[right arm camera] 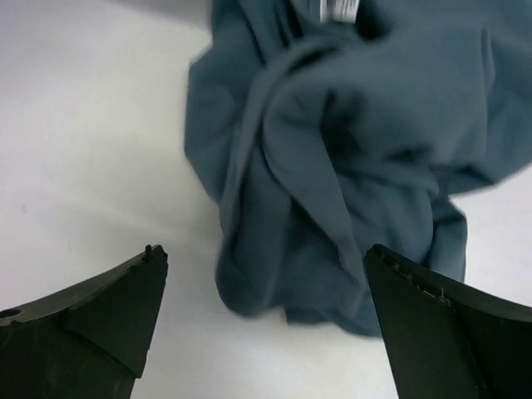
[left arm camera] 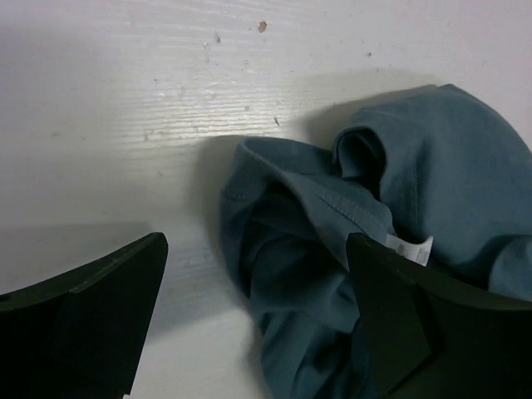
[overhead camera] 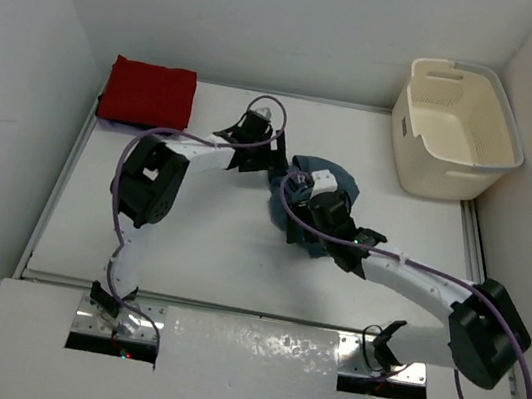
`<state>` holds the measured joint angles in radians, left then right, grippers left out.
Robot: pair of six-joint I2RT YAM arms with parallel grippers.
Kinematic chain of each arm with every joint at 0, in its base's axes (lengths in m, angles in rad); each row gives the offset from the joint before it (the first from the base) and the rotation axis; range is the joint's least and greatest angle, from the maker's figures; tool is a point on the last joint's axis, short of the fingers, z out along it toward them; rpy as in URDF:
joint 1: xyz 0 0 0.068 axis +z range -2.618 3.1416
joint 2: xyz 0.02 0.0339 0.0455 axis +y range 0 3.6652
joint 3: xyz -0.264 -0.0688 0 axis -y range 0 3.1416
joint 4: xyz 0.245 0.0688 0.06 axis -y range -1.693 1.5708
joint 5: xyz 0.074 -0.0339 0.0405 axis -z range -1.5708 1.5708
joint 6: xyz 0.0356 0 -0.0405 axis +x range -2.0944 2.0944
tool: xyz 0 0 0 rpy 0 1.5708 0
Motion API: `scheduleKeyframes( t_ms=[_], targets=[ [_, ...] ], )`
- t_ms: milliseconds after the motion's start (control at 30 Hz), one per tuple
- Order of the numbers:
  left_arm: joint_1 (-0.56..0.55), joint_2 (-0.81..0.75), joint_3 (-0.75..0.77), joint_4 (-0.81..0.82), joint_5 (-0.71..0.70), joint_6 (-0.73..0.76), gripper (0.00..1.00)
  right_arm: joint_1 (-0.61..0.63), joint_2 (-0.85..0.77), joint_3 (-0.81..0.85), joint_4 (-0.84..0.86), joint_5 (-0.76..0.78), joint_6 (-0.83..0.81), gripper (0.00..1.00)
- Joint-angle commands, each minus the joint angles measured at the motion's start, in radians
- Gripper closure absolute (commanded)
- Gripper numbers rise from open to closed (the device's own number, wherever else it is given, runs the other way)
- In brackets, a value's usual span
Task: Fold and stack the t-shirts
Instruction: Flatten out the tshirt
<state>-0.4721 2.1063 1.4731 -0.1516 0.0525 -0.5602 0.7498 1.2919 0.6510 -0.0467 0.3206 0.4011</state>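
The teal t-shirt [right arm camera: 349, 150] lies crumpled on the white desk [overhead camera: 207, 251], bunched into folds, directly under both tools. The left tool [left arm camera: 253, 274] is spread wide and grips nothing. 1 of its fingers hangs over bare desk, and the other is over the edge of the cloth, just beside a small white label [left arm camera: 409, 248] sewn into the shirt. The right tool [right arm camera: 262, 258] is also spread wide and empty. The rumpled heap sits between its 2 fingers and ahead of them. In the overhead view the 2 tools meet close together over this shirt. A red t-shirt [overhead camera: 147, 92] lies folded flat, well apart from the left tool, at the desk's far corner on that tool's side. A cream laundry basket [overhead camera: 445, 157] stands well beyond the right tool at the opposite far corner.
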Motion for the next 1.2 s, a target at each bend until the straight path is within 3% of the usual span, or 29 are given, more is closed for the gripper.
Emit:
scheduleKeyframes(
  t_ms=[0,100,200,267,300,333,367,400,433,500,533,733,833,900,1033,1167],
  targets=[
    [-0.011,0.043,0.082,0.030,0.003,-0.044,0.13,0.016,0.074,0.117,0.131,0.136,0.037,0.01],
    [-0.019,0.090,0.121,0.041,-0.005,-0.049,0.17,0.016,0.147,0.148,0.148,0.216,0.057,0.05],
    [-0.025,0.130,0.151,0.043,0.006,-0.052,0.31,0.016,0.207,0.193,0.140,0.261,0.099,0.12],
    [-0.026,0.146,0.164,0.043,0.004,-0.049,0.50,0.016,0.263,0.220,0.160,0.261,0.100,0.20],
    [-0.026,0.156,0.167,0.037,0.004,-0.047,0.57,0.016,0.283,0.232,0.163,0.265,0.114,0.32],
    [-0.026,0.159,0.168,0.037,0.004,-0.047,0.76,0.016,0.325,0.269,0.139,0.281,0.122,0.39],
    [-0.026,0.159,0.170,0.038,0.004,-0.046,0.86,0.016,0.348,0.288,0.122,0.310,0.131,0.46],
    [-0.028,0.156,0.167,0.046,0.010,-0.038,0.96,0.014,0.366,0.311,0.105,0.337,0.130,0.60],
    [-0.028,0.152,0.161,0.053,0.012,-0.034,1.00,0.013,0.392,0.347,0.076,0.348,0.127,0.67],
    [-0.028,0.120,0.150,0.060,0.017,-0.006,1.00,0.013,0.397,0.363,0.062,0.354,0.104,0.82],
    [-0.030,0.100,0.127,0.060,0.009,0.002,1.00,0.013,0.388,0.360,0.050,0.373,0.104,1.00],
    [-0.028,-0.190,-0.073,0.050,-0.134,0.071,1.00,0.011,0.106,0.224,-0.010,0.437,-0.060,1.00],
    [-0.026,-0.444,-0.205,0.015,-0.291,0.077,1.00,0.010,-0.195,0.136,-0.059,0.535,-0.161,1.00],
    [-0.026,-0.553,-0.259,-0.011,-0.359,0.074,1.00,-0.001,-0.311,0.107,-0.109,0.586,-0.209,1.00],
    [-0.026,-0.880,-0.345,-0.120,-0.529,0.056,1.00,-0.015,-0.523,0.125,-0.169,0.667,-0.313,1.00],
    [-0.028,-1.159,-0.356,-0.151,-0.600,0.065,1.00,-0.017,-0.647,0.200,-0.198,0.736,-0.330,1.00]
  ],
)
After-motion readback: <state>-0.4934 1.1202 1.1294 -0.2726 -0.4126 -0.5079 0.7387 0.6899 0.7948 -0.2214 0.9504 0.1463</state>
